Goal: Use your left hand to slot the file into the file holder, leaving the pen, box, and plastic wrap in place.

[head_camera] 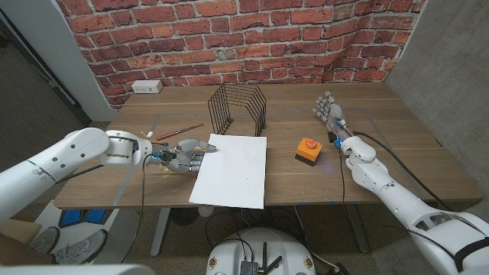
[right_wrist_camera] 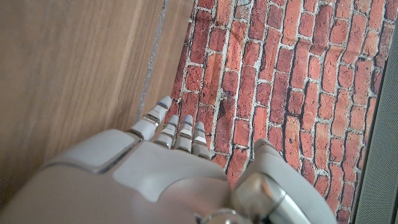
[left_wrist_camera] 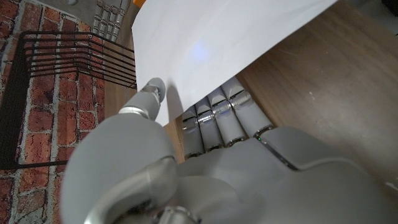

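Observation:
The white file [head_camera: 233,169] is held up above the wooden table, one end over the front edge. My left hand [head_camera: 186,155] is at its left edge. In the left wrist view the fingers [left_wrist_camera: 227,115] reach under the file [left_wrist_camera: 217,37] and the thumb [left_wrist_camera: 149,93] sits against its edge, so the hand pinches it. The black wire file holder [head_camera: 238,108] stands just behind the file, with its slots showing in the left wrist view [left_wrist_camera: 68,59]. My right hand [head_camera: 331,111] is at the right of the table, fingers spread and holding nothing [right_wrist_camera: 174,134].
A pen [head_camera: 180,131] lies left of the holder, behind my left hand. An orange box [head_camera: 308,150] with a red top sits right of the file. Something small and shiny [head_camera: 163,163] lies beside my left hand. A white power strip [head_camera: 147,86] is at the back left by the brick wall.

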Tool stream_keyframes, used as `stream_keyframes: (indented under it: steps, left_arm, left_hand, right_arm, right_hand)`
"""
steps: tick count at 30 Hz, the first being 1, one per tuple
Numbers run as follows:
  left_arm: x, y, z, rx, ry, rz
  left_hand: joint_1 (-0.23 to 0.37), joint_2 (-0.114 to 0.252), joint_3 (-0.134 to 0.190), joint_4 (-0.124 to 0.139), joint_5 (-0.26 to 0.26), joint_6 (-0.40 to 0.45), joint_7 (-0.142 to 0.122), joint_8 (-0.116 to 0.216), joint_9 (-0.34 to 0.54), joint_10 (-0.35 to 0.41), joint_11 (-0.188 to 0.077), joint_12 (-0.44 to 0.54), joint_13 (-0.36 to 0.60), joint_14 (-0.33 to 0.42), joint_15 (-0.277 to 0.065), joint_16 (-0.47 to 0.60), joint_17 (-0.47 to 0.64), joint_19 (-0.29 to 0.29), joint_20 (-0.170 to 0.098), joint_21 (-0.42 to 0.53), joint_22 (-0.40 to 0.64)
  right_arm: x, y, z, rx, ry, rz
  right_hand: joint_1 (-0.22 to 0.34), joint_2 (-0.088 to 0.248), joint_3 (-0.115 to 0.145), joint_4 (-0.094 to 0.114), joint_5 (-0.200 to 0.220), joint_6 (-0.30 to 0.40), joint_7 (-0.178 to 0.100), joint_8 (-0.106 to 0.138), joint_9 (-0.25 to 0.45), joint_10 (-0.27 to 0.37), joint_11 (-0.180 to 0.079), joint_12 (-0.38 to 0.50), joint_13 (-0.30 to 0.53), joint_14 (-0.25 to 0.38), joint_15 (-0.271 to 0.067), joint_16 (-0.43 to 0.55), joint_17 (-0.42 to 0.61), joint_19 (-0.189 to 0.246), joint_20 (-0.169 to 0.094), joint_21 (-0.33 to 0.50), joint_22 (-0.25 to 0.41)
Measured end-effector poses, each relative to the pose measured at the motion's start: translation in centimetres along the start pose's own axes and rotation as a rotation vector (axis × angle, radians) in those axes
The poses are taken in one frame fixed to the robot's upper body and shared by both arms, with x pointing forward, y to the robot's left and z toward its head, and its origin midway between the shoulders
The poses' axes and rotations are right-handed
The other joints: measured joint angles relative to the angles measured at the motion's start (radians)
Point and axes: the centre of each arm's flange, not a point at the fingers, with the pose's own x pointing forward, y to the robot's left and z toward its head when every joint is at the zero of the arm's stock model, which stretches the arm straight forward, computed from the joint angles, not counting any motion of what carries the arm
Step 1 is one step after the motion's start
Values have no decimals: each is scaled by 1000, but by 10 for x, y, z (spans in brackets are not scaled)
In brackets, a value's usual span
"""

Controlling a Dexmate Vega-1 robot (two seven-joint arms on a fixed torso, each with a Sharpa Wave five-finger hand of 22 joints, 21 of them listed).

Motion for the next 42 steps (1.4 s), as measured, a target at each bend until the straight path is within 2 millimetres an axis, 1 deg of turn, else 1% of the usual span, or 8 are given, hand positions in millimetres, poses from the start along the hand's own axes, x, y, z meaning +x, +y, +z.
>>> stream_keyframes:
  steps: [4,7,10,16,19,25,36,42]
  left_arm:
    - [1,-1,0,-2,-1,3]
    - [1,-2,-1,-5,1,7]
    - [2,-3,-2,-9,2,11]
    - [2,-4,-3,-16,-5,22]
    - [2,-5,-3,-20,-8,25]
    - [2,-6,-3,-24,-12,30]
    - [2,-7,-2,-25,-17,38]
    - [2,-8,-1,-23,-21,39]
  left_hand:
    - [5,5,8,-3,0,9,-9,0,2,9,-9,0,0,14,-6,0,0,8,-1,0,0]
    - [0,11,19,-3,0,37,-26,0,2,34,-34,0,0,40,-13,0,0,28,-3,4,0]
    - [2,24,34,-4,0,70,-45,0,2,77,-59,0,0,76,-22,0,0,53,-13,12,0]
    - [4,41,53,-1,0,108,-62,8,2,121,-84,8,0,114,-39,0,0,75,-22,13,4]
    - [6,49,61,-4,0,121,-64,8,2,137,-81,8,0,125,-43,0,0,87,-23,20,4]
    - [5,58,74,-4,0,147,-66,8,2,162,-93,8,0,146,-50,0,0,102,-27,25,4]
    - [12,80,104,-8,0,192,-85,7,6,213,-109,8,0,191,-73,0,3,129,-40,31,4]
    - [15,90,110,-8,0,205,-87,7,6,229,-107,8,0,198,-76,0,3,138,-41,31,4]
  right_arm:
    - [-1,0,0,1,0,0]
    - [-2,-1,0,1,0,0]
    - [-2,-1,0,2,0,-1]
    - [-4,-2,0,2,1,0]
    - [-4,-2,0,3,1,-1]
    - [-5,-3,-1,4,2,-2]
    - [-5,-3,-1,5,2,-2]
    - [-6,-4,-1,5,4,-2]
  right_hand:
    - [0,0,0,0,0,0,0,0,0,0,0,0,0,0,0,0,0,0,0,0,0]
    - [0,0,0,0,0,0,0,0,0,0,0,0,0,0,0,0,0,0,0,0,0]
    - [0,0,0,0,0,4,4,0,0,0,0,0,0,0,0,0,0,0,0,0,0]
    - [-4,-4,0,0,0,4,4,0,0,0,0,0,0,0,0,0,0,0,0,0,0]
    - [-7,-7,0,0,0,4,4,0,0,0,0,0,0,6,5,0,0,0,0,0,0]
    - [-7,-7,4,4,0,4,4,0,0,0,0,0,0,6,5,0,-5,0,0,0,0]
    - [-7,-7,4,4,0,3,4,0,0,0,0,0,0,6,5,0,-5,0,0,0,0]
    - [-7,-7,4,4,0,3,4,0,0,0,0,0,0,6,5,0,-5,0,0,0,0]
